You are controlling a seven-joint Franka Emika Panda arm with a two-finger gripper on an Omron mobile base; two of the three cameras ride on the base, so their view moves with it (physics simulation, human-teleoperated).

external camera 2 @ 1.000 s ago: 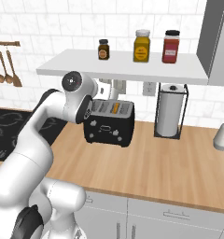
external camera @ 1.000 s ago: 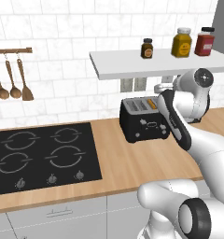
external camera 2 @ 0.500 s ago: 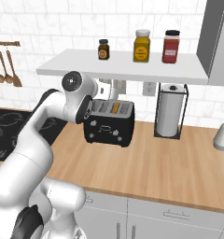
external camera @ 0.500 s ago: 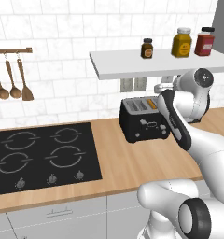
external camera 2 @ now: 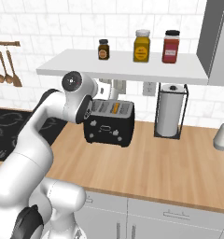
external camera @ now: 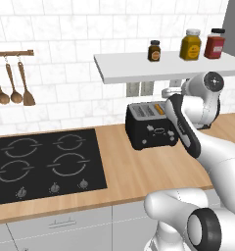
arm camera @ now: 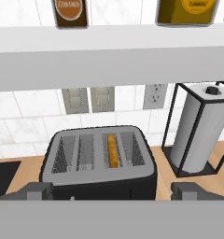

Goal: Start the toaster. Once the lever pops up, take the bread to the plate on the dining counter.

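The light tan bread slice [arm camera: 112, 150], standing edge-up in the black boxy toaster [arm camera: 99, 164], looks light and crumbly, best pinched across its flat faces by the wide-open gripper [arm camera: 112, 190].

The bread [arm camera: 113, 150] sits sunk in a slot of the toaster [arm camera: 99, 163], so just its top edge shows, and the toaster's front is cut off at the bottom of the hand view. In the left base view the arm's forearm covers the toaster's right end, and in the right base view it covers the left end; the lever cannot be made out. The fingertips [arm camera: 38, 191] barely rise into the hand view, set wide apart, and the jar [arm camera: 70, 13] labels are cropped by the top edge
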